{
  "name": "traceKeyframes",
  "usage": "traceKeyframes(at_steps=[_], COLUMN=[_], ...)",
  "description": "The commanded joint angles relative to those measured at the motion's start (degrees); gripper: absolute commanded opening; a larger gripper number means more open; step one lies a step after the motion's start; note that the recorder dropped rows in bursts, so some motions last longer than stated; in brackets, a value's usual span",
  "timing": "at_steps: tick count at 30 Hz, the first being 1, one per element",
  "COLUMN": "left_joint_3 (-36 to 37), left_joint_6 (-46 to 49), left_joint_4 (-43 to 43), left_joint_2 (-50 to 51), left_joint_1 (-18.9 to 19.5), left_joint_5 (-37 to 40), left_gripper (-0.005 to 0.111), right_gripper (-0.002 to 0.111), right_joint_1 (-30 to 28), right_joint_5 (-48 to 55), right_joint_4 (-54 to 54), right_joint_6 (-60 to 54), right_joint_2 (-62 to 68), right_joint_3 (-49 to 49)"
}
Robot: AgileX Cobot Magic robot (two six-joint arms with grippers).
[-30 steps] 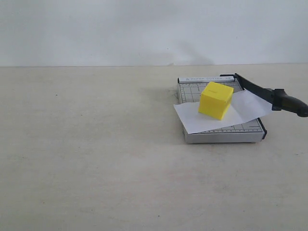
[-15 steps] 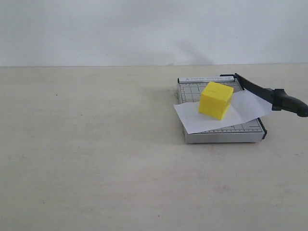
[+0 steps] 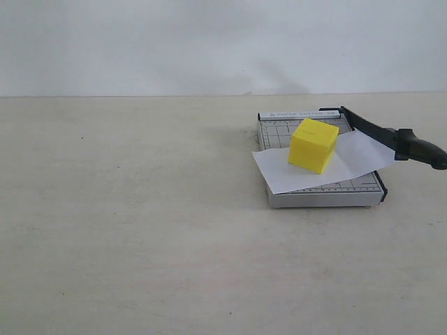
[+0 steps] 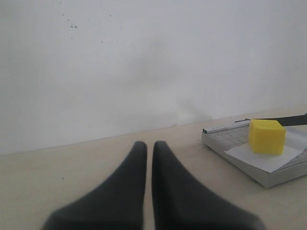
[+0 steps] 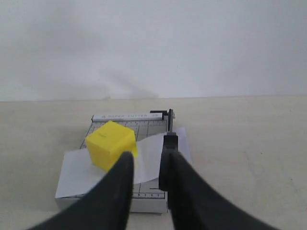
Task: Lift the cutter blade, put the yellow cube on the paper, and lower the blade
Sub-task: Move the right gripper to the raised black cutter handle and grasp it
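Cube on paper beyond right gripper — jaws narrowly parted, empty; left gripper closed

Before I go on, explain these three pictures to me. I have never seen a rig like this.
This is a two-armed robot; each arm ends in a two-fingered gripping tool. One picture comes from a camera off the arms and shows neither arm. The other two come from wrist cameras, so the dark shapes in front are the tools themselves. The left tool is shut and empty. The right tool is slightly open, holding nothing. On the pale table sits a grey paper trimmer with a white paper on it, a yellow cube on the paper, and the black cutter blade raised from one corner.
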Motion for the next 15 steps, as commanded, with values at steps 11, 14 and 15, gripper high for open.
traceKeyframes(at_steps=[11,14,15], left_joint_3=[0.21,0.21,0.21], left_joint_6=[0.27,0.27,0.27], left_joint_4=[-0.07,-0.07,-0.07], left_joint_2=[-0.17,-0.17,-0.17], left_joint_1=[0.18,0.18,0.18], left_joint_5=[-0.34,-0.34,-0.34], left_gripper=[0.005,0.005,0.005], right_gripper=[0.063,0.061,0.06], right_joint_1=[-0.09,-0.09,-0.09], right_joint_5=[13.91,17.26,18.67], right_joint_4=[-13.49,-23.72,-28.54], right_joint_6=[5.42,14.32,18.99], right_joint_2=[36.44,41.58,42.54], right_joint_3=[-28.85,-33.97,-35.41])
